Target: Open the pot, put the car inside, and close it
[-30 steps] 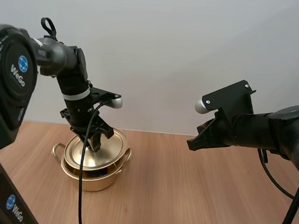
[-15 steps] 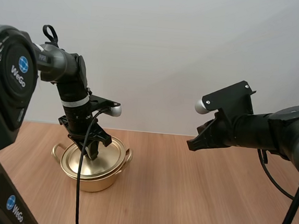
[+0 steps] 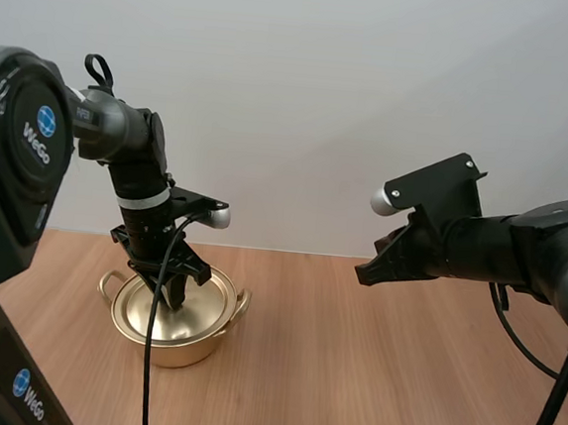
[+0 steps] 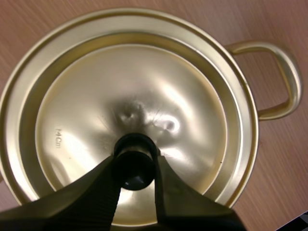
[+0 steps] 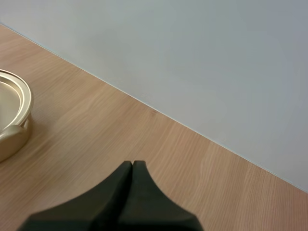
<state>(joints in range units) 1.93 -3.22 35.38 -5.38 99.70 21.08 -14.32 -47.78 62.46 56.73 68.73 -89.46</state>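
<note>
- The left gripper, at lower left of the high view, points down onto the pot. Its fingers stand slightly apart and pinch the black knob of the lid.
- The lid lies level inside the pot's rim. The pot stands on the table, with a loop handle on each side of the lid.
- The right gripper, right of centre, hangs above the table well apart from the pot. Its fingers are pressed together as one wedge, holding nothing.

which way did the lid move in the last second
Yes. The lid has dropped from a tilt to lie level on the pot, its knob pinched by the left gripper.
</note>
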